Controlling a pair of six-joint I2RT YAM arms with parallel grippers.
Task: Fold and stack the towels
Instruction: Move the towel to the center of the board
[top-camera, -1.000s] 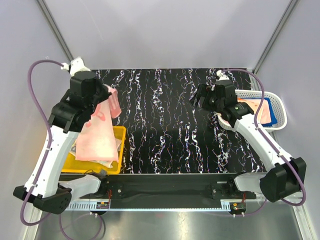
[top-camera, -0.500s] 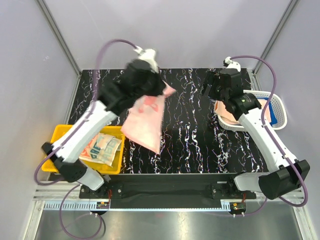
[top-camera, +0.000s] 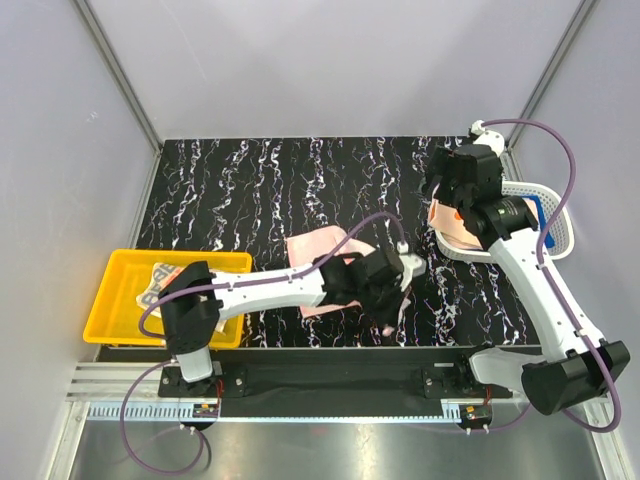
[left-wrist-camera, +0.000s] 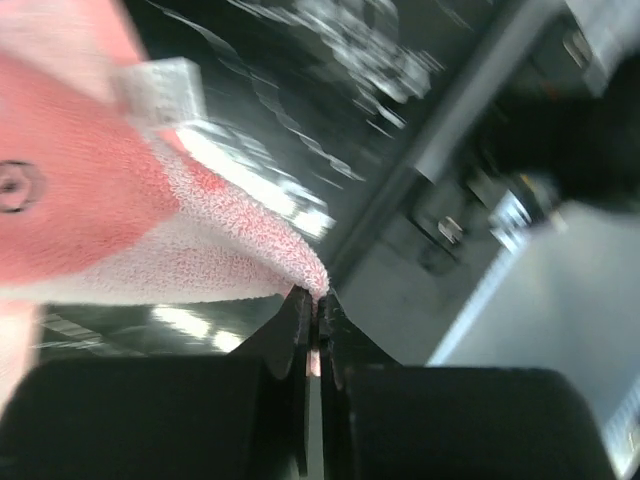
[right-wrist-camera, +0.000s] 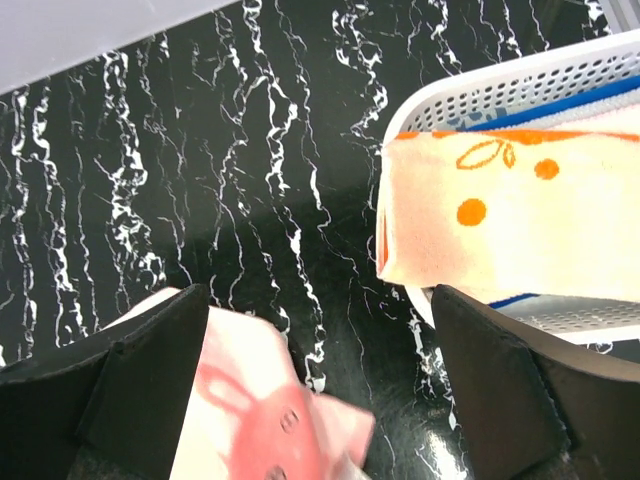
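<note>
A salmon-pink towel (top-camera: 318, 256) lies partly spread on the black marbled table (top-camera: 250, 190), near the middle front. My left gripper (top-camera: 392, 308) is low at the towel's right end and shut on its edge. In the left wrist view the jaws (left-wrist-camera: 318, 305) pinch the pink cloth (left-wrist-camera: 110, 220) between them. My right gripper (top-camera: 440, 190) hangs open and empty above the table's right side. In its wrist view (right-wrist-camera: 320, 400) the pink towel (right-wrist-camera: 255, 420) shows blurred below it. A pale towel with orange dots (right-wrist-camera: 520, 215) lies in the white mesh basket (right-wrist-camera: 480, 95).
The white basket (top-camera: 560, 200) stands at the right edge with pale (top-camera: 455, 225) and blue (top-camera: 545, 215) towels in it. A yellow bin (top-camera: 115, 320) at the front left holds a beige lettered towel (top-camera: 160, 283). Grey walls surround the table.
My left arm has swung the pink towel from above the yellow bin across and down onto the table's middle front. My right gripper has shifted slightly right.
</note>
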